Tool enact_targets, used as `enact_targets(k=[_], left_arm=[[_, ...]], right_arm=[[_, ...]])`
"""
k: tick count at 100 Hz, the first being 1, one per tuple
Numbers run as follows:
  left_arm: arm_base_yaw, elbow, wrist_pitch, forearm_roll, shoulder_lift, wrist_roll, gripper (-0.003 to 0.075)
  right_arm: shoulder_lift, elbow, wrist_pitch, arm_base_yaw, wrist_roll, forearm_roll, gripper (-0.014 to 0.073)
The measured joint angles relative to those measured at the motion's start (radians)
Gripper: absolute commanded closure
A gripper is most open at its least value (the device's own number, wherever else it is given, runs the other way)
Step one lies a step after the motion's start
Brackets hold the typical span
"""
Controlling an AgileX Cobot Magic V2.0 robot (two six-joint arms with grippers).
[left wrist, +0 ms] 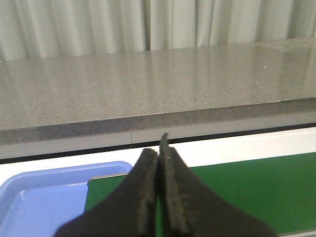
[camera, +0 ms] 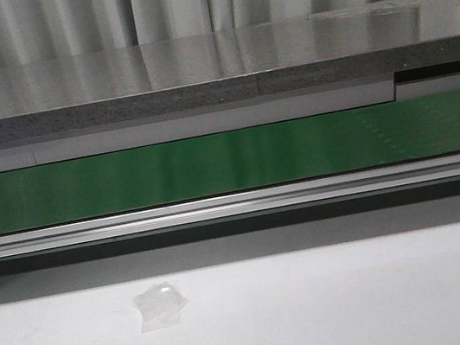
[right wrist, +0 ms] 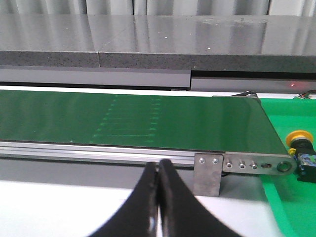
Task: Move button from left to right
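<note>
The button, a yellow cap on a dark body, lies in the right wrist view on a green surface just past the belt's right end. It does not show in the front view. My right gripper is shut with nothing in it, over the white table in front of the belt rail and well to the left of the button. Over the left end of the green belt my left gripper is also shut and holds nothing. Neither gripper appears in the front view.
A blue tray sits at the belt's left end. The green belt runs across the front view behind an aluminium rail, with a grey stone counter behind it. Bits of tape lie on the white table.
</note>
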Motion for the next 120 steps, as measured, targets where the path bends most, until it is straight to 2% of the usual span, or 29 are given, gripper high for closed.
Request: enact_targets(k=[102, 113, 120], left_arm=[[0.0, 0.0, 0.0, 0.033, 0.0, 0.002, 0.074], [0.0, 0.0, 0.0, 0.066, 0.0, -0.01, 0.074], [0.0, 0.0, 0.0, 0.138, 0.0, -0.068, 0.074]], right_arm=[[0.0, 0.0, 0.0, 0.0, 0.002, 0.0, 0.0662], [0.0, 0.0, 0.0, 0.0, 0.002, 0.0, 0.0662], [0.0, 0.0, 0.0, 0.0, 0.002, 0.0, 0.0662]])
